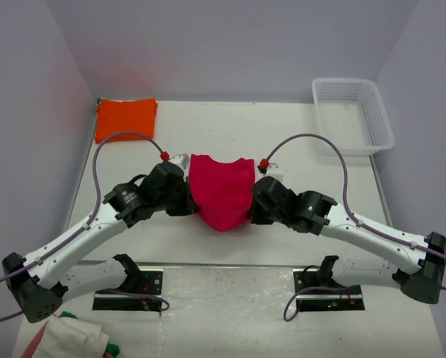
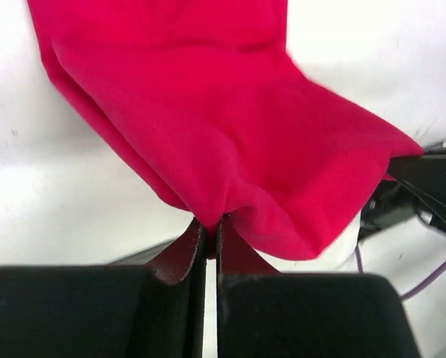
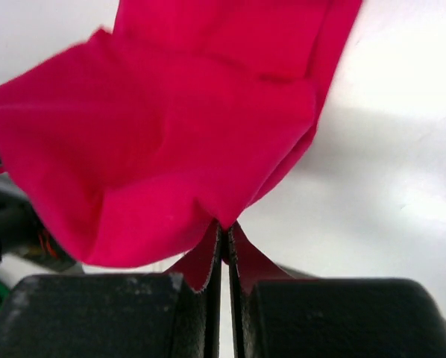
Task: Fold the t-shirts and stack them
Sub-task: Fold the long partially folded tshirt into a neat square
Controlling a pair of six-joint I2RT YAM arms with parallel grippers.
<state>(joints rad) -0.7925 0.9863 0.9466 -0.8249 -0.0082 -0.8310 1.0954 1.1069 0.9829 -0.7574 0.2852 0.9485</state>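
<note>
The crimson-red t-shirt (image 1: 221, 192) hangs bunched between my two grippers over the middle of the table. My left gripper (image 1: 189, 203) is shut on its left edge; the left wrist view shows the red cloth (image 2: 230, 127) pinched between the jaws at my left gripper (image 2: 210, 227). My right gripper (image 1: 256, 204) is shut on its right edge; the right wrist view shows the cloth (image 3: 163, 134) pinched at my right gripper (image 3: 224, 231). The bright orange t-shirt (image 1: 125, 118) lies folded flat at the far left of the table, apart from both grippers.
A white plastic basket (image 1: 352, 114) stands at the far right corner. White and red cloth (image 1: 72, 337) lies off the near left edge by the left arm's base. Grey walls close the table on three sides.
</note>
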